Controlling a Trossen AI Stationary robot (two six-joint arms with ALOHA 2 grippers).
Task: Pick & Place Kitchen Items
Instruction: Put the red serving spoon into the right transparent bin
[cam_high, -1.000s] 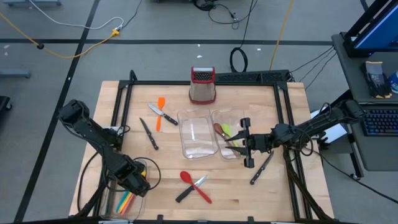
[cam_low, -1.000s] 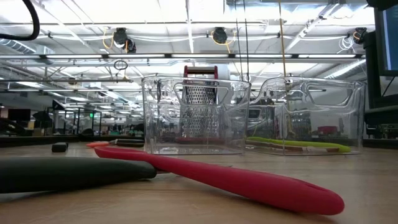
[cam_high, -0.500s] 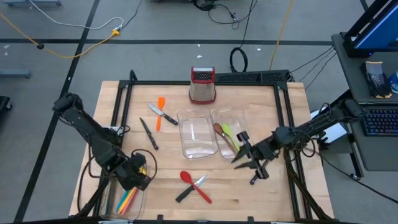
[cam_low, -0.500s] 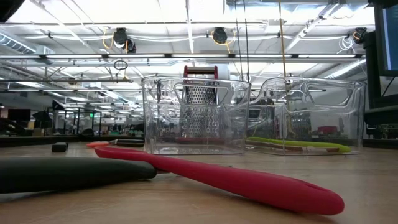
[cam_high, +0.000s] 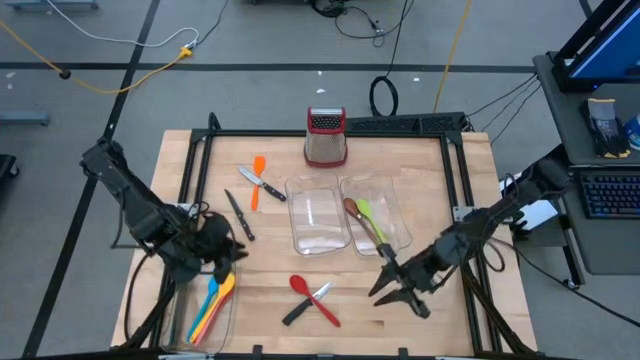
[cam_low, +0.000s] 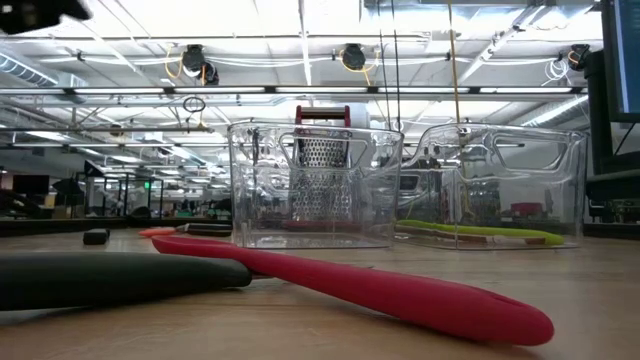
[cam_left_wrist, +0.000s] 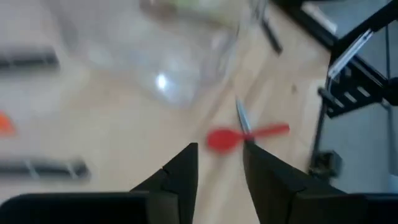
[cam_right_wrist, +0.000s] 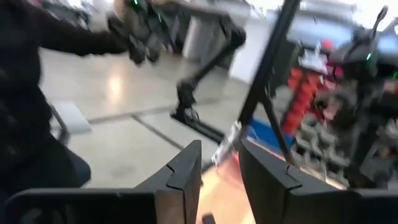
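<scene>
Wood table (cam_high: 470, 170) near edge: our right gripper (cam_high: 398, 290), fingers partly open and empty, beside the knife (cam_high: 306, 304); stiff, light, slippery blade, so we'd grip its black handle

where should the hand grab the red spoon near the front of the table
Best on the bare stretch of the red spoon's handle, beyond where the black-handled knife crosses it. Come straight down from above, fingers straddling the handle's width: it lies flat and slanted on the table.
</scene>
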